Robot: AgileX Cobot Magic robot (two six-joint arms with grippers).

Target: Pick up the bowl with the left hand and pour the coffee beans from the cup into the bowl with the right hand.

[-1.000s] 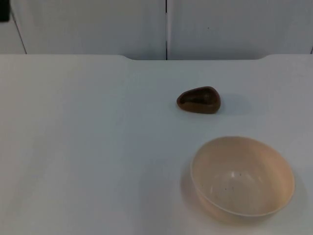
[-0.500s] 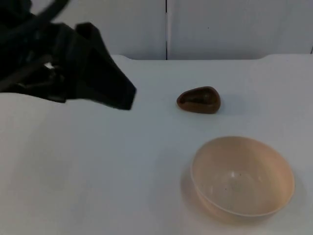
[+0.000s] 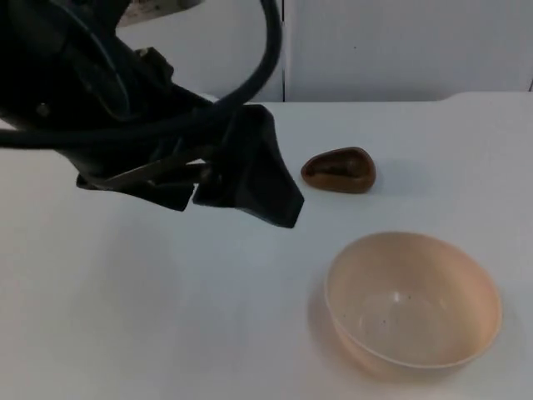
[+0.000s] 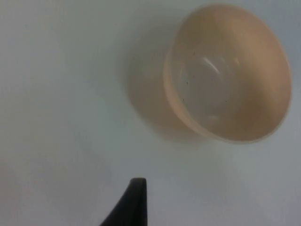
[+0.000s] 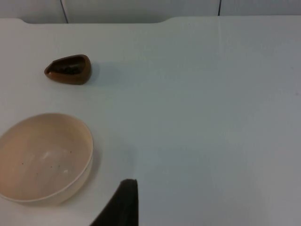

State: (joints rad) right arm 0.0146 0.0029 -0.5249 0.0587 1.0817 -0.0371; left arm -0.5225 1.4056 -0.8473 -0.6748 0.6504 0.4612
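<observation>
I am swinging the left claw (image 3: 250, 179), grip state unclear, in toward the empty bowl (image 3: 413, 300) at five o'clock; the brown cup (image 3: 338, 170) is untouched.

Left arm, out of top view a second ago, has swung in from upper left across desk. Left tool (image 3: 279, 204) now further toward centre than half a second ago, just left of cup (image 3: 339, 171), above and left of bowl (image 3: 412, 300).
</observation>
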